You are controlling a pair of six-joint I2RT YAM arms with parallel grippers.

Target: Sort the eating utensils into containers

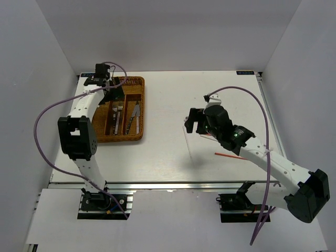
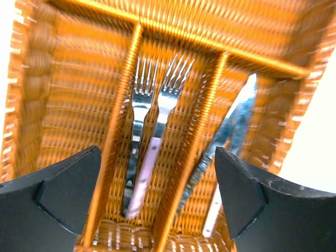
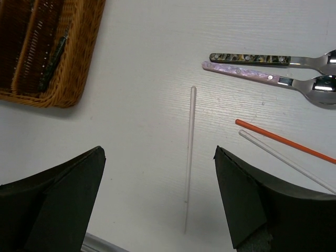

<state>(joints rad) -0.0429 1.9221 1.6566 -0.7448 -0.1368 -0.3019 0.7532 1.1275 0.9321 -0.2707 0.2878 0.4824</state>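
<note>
The wicker tray (image 1: 137, 100) lies at the far left. In the left wrist view its middle slot holds two forks, one dark-handled (image 2: 137, 115) and one pink-handled (image 2: 165, 105). The slot to the right holds two knives (image 2: 233, 126). My left gripper (image 2: 157, 173) is open and empty, hovering over the tray (image 2: 79, 79). My right gripper (image 3: 159, 157) is open above the table, with a pale chopstick (image 3: 189, 157) lying between its fingers. A red chopstick (image 3: 283, 140), a second pale chopstick (image 3: 286, 161) and two spoons (image 3: 252, 58) (image 3: 247, 72) lie to its right.
The tray's leftmost long slot (image 2: 68, 105) and its crosswise slot (image 2: 210, 26) show nothing in them. A tray corner (image 3: 68, 79) shows at the upper left of the right wrist view. White walls enclose the table on three sides.
</note>
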